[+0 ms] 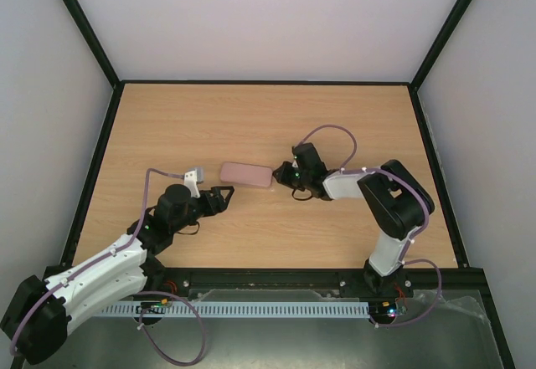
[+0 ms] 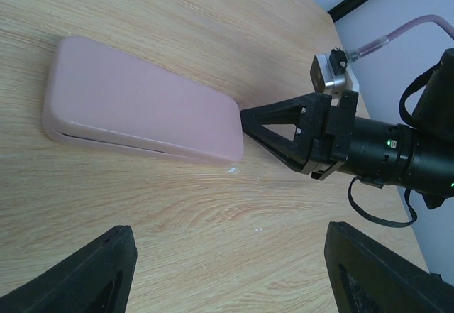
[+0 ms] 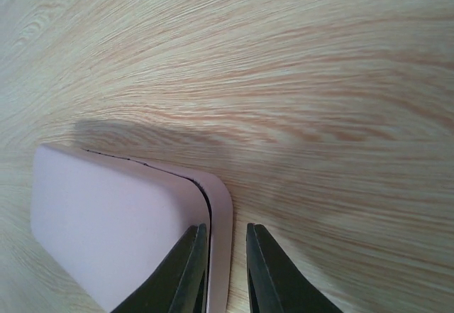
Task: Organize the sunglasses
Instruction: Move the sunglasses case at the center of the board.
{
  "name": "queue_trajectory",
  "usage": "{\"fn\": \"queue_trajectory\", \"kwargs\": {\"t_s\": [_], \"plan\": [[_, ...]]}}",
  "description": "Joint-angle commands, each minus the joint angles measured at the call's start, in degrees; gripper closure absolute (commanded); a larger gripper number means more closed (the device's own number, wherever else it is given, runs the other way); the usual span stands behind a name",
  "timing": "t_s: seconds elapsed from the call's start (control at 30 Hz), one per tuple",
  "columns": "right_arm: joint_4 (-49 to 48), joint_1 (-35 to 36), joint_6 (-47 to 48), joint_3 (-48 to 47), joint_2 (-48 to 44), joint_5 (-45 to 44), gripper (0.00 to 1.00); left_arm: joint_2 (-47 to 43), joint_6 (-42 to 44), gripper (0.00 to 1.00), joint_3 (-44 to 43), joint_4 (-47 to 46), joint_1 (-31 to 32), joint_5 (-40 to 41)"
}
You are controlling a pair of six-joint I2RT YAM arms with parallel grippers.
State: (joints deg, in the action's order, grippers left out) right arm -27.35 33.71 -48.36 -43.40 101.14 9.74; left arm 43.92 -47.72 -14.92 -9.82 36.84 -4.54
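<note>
The pink case (image 1: 245, 173) lies closed and flat on the wooden table; it also shows in the left wrist view (image 2: 142, 100) and the right wrist view (image 3: 106, 221). The sunglasses are not in view in any frame. My right gripper (image 1: 280, 174) is at the case's right end, jaws almost together around the case's rim (image 3: 225, 270); its tip also shows touching the case end in the left wrist view (image 2: 245, 118). My left gripper (image 1: 222, 200) is open and empty just in front of the case, over bare wood (image 2: 227, 277).
The table (image 1: 352, 126) is boxed in by a black frame (image 1: 427, 135) and pale walls on three sides. The right arm's pink cable (image 1: 335, 130) loops above the case's right side. A clear panel runs along the near edge.
</note>
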Motion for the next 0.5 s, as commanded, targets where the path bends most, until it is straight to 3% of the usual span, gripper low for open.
{"fn": "queue_trajectory", "kwargs": {"t_s": [0.0, 0.27, 0.47], "plan": [[-0.5, -0.1, 1.2, -3.3, 2.4, 2.8, 0.82, -0.1, 0.8, 0.24, -0.4, 0.7, -0.6, 0.0], [2.8, -0.2, 3.2, -5.7, 2.1, 1.1, 0.80, 4.1, 1.6, 0.24, -0.6, -1.2, -4.0, 0.6], [8.5, -0.2, 6.6, -2.1, -7.2, -4.3, 0.76, 5.0, 3.3, 0.23, -2.7, 0.5, -6.7, 2.7]]}}
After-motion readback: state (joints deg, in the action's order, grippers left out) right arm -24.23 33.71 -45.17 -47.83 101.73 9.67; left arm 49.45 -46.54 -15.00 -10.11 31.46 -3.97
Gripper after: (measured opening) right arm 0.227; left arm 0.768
